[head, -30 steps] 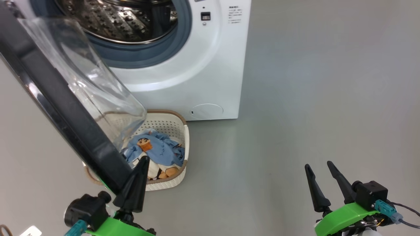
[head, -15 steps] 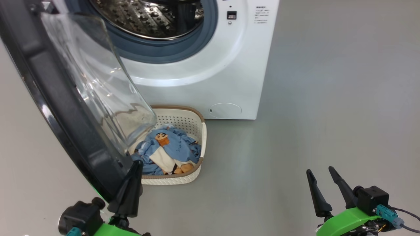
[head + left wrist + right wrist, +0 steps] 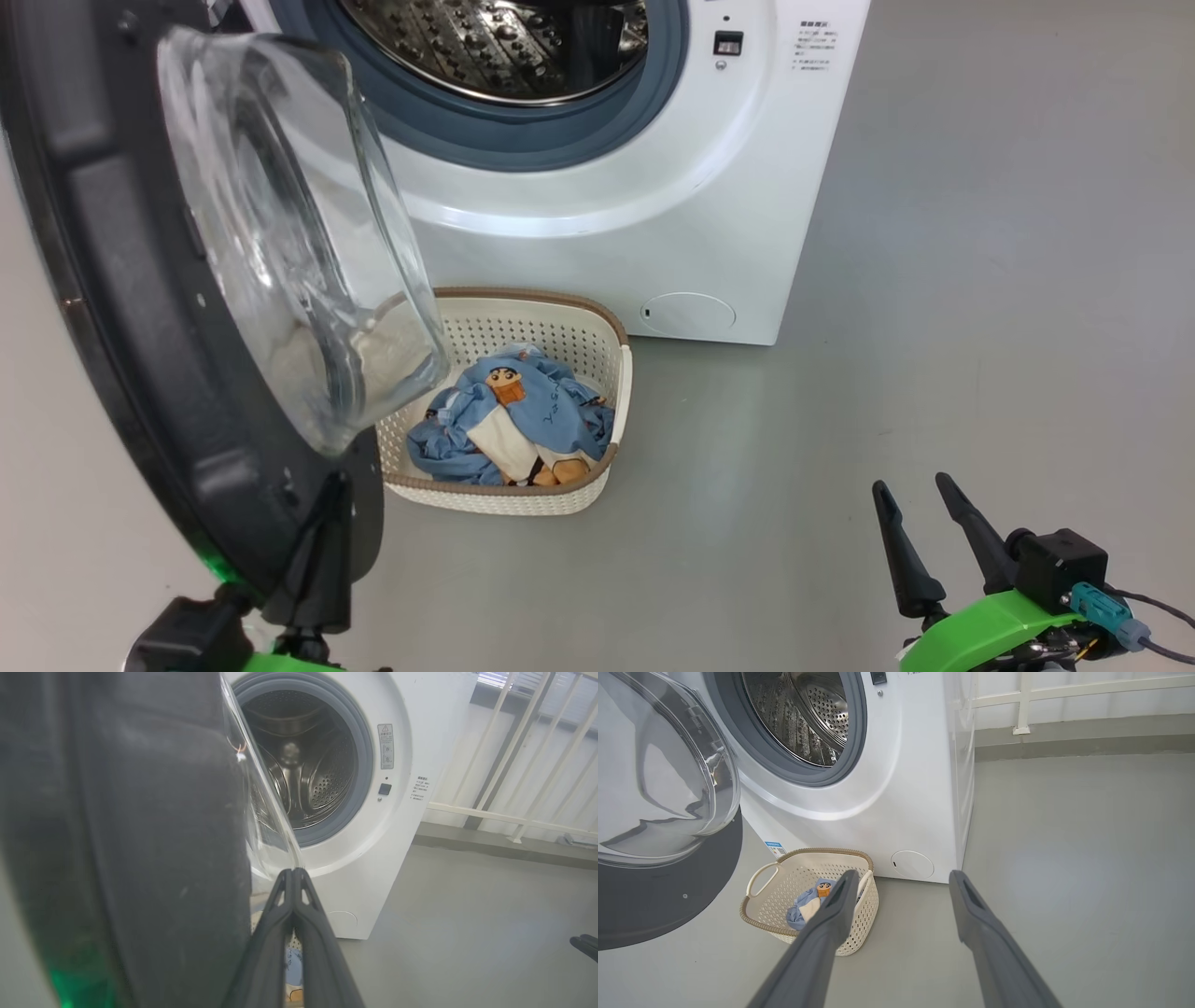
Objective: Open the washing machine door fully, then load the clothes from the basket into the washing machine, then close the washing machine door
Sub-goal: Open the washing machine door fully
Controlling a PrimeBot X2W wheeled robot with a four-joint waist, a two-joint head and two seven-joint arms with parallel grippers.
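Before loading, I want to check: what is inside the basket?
The basket holds crumpled light blue clothes with a cartoon print, bunched toward one end. Anything beneath them is covered.

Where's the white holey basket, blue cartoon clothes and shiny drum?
white perforated basket point(image 3: 495, 501): head view, front wall.
blue cartoon clothes point(image 3: 560, 420): head view, blue fold.
steel drum point(image 3: 821, 710): right wrist view, holed wall.

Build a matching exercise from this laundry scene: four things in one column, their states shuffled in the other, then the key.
Things
1. washing machine door
2. clothes
3. left tool
4. right tool

States
A. heaped in the basket
B. fingers apart, holding nothing
C. swung open
D. fingers pressed together

Pairs: 1-C, 2-A, 3-D, 4-B
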